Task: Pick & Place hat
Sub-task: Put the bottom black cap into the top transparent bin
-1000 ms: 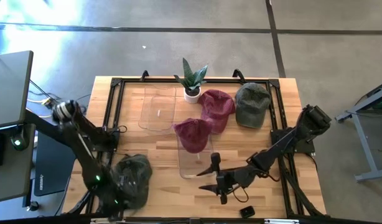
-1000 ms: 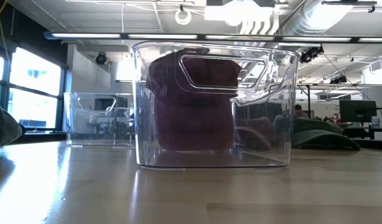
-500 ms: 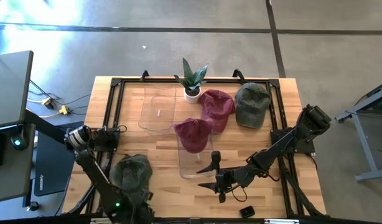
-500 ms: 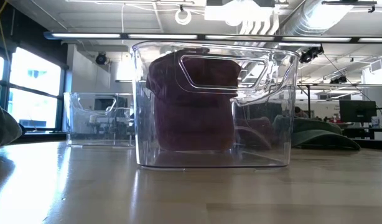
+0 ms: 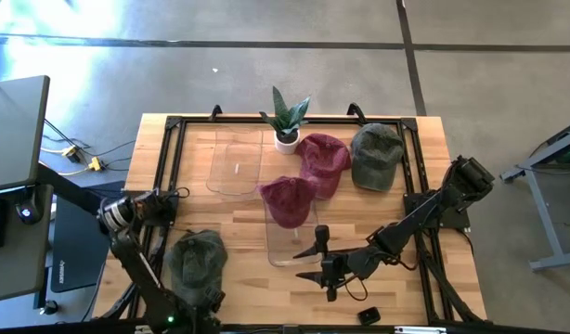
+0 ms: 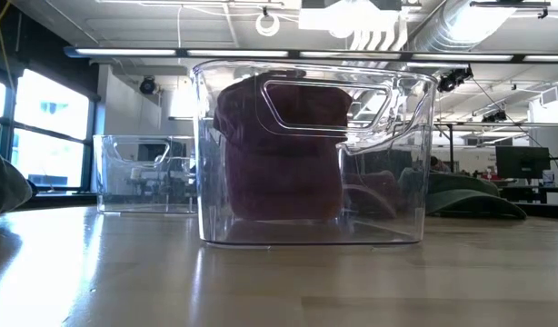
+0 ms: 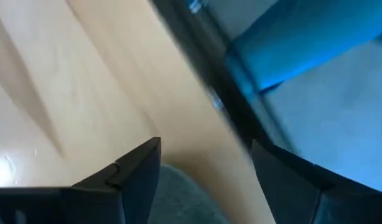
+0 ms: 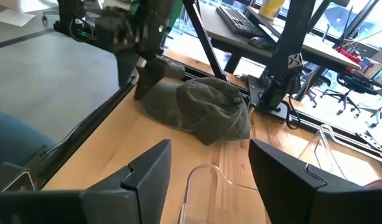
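A green hat [image 5: 194, 263] lies crown up on the wooden table at the near left; it also shows in the right wrist view [image 8: 200, 109]. My left gripper [image 7: 206, 171] points steeply down at the hat's near-left edge [image 7: 178, 202], open, one finger on either side of it. A maroon hat [image 5: 287, 199] sits inside the clear bin [image 6: 311, 232] at mid table. My right gripper [image 5: 311, 262] hovers open by that bin's near right corner, nothing between its fingers. My left gripper comes at the green hat's near-left edge [image 8: 155, 84] from above. Its open fingers [image 8: 147, 74] stand close against the cloth, but I cannot tell whether they touch it. The hat lies flat on the table.
A second clear bin [image 5: 237, 162] and a potted plant [image 5: 287, 121] stand at the far side. Another maroon hat [image 5: 324, 162] and another green hat [image 5: 376, 156] lie at the far right. A black frame [image 5: 174, 162] rims the table.
My left arm has folded lower, and its gripper has gone down toward the table's near edge, to the green hat's near-left edge. The hat lies where it was. My right arm has kept still.
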### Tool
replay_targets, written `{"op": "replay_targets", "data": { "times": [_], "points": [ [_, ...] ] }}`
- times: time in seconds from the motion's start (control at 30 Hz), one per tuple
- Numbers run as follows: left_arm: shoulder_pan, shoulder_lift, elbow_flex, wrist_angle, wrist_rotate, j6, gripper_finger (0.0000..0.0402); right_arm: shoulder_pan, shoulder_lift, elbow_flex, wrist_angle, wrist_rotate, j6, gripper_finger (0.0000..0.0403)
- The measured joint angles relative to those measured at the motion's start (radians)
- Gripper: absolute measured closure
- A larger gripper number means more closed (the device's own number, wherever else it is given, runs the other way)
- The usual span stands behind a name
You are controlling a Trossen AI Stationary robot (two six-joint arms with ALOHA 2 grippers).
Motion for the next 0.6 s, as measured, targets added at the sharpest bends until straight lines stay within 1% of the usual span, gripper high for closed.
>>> {"op": "replay_targets", "data": {
  "times": [0.1,0.17,0.3,0.37,0.43,0.47,0.6],
  "points": [
    [-0.024,0.073,0.052,-0.080,-0.019,0.014,0.0156,0.000,0.000,0.000,0.001,0.000,0.004,0.0192],
    [-0.045,0.133,0.103,-0.197,-0.042,0.010,0.0156,0.000,0.000,0.000,0.001,0.000,0.004,0.0192],
    [-0.065,0.230,0.250,-0.400,-0.160,-0.013,0.0156,0.000,0.000,0.000,-0.001,0.000,0.005,0.0192],
    [-0.075,0.266,0.308,-0.493,-0.199,-0.048,0.0156,0.000,0.000,0.000,0.000,0.001,0.006,0.0192],
    [-0.079,0.286,0.355,-0.594,-0.201,-0.098,0.0156,0.000,0.000,0.000,0.000,0.000,0.006,0.0192],
    [-0.081,0.296,0.367,-0.628,-0.186,-0.123,0.0156,0.000,0.000,0.000,0.000,0.000,0.006,0.0192],
    [-0.099,0.323,0.363,-0.752,-0.116,-0.220,0.0156,0.001,0.000,0.000,-0.003,0.001,0.006,0.0192]
  ]
}}
